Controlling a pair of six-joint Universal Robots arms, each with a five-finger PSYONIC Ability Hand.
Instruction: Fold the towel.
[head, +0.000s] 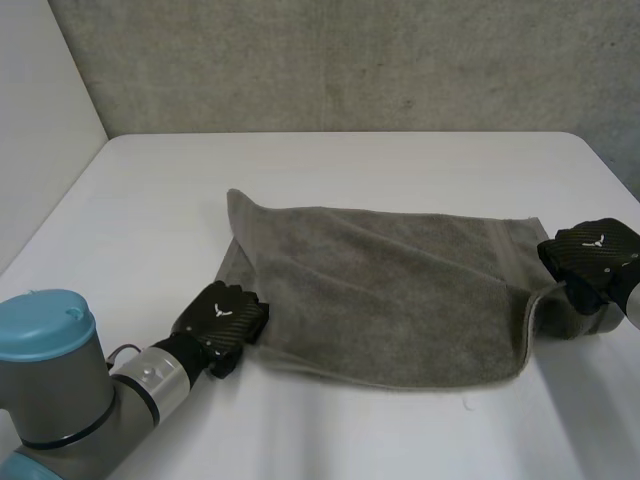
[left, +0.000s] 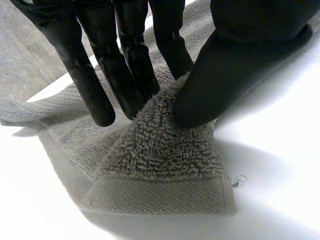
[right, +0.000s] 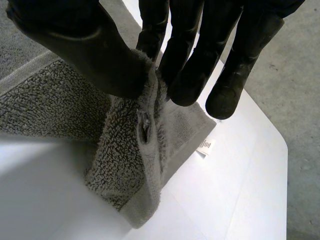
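Grey towel spread on table

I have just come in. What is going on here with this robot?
The robot is handling a grey towel that lies spread on the white table. Its left hand pinches the towel near its near left corner, between thumb and fingers. Its right hand pinches the towel's right end in the same way. Most of the towel rests flat.
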